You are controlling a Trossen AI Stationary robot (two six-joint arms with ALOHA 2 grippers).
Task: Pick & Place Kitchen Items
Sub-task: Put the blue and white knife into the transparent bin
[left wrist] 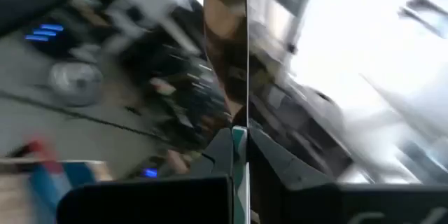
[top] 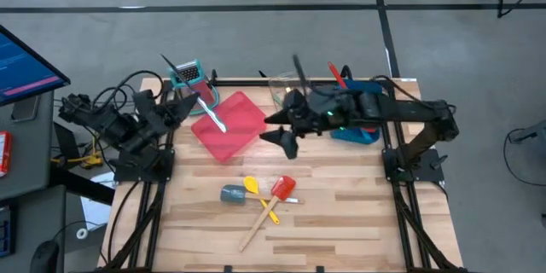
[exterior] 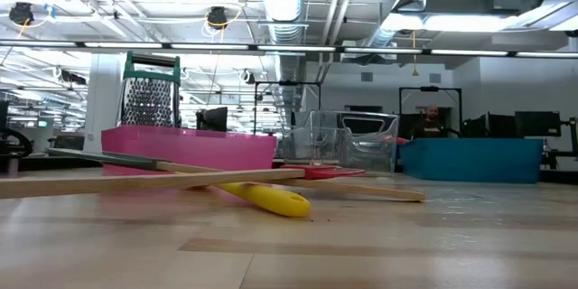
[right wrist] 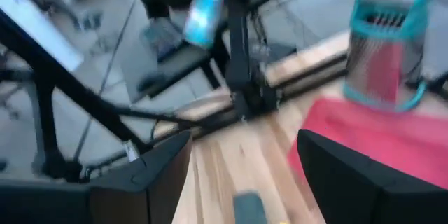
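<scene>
While the left arm sits back at the table's far-left corner, its left gripper [left wrist: 238,147] is pinched tight on the handle end of a knife [top: 175,70], whose shiny blade [left wrist: 225,42] rises straight out from between the fingers. That steep hold looks meant to keep the blade clear of the box grater [top: 188,74] just beside it and of the red tray [top: 229,125], where the knife's pale handle [top: 213,113] reaches over the far-left edge. I judge the knife to be next in line for handing to the right gripper.

Near the middle of the table, closer to the front, the loose items lie together: a grey-teal spatula [top: 232,193], a yellow spoon [top: 260,199] and a red wooden-handled spatula [top: 270,208], the last two crossing each other, which could make a clean single pick awkward.

To the right, the right gripper [right wrist: 241,175] hangs above the table between the red tray and the blue tray [top: 358,133], fingers spread wide and holding nothing, probably ready to take the knife from the left gripper. A clear tray [exterior: 348,140] stands at the far edge, and a red-handled utensil [top: 338,75] pokes up behind the right arm.
</scene>
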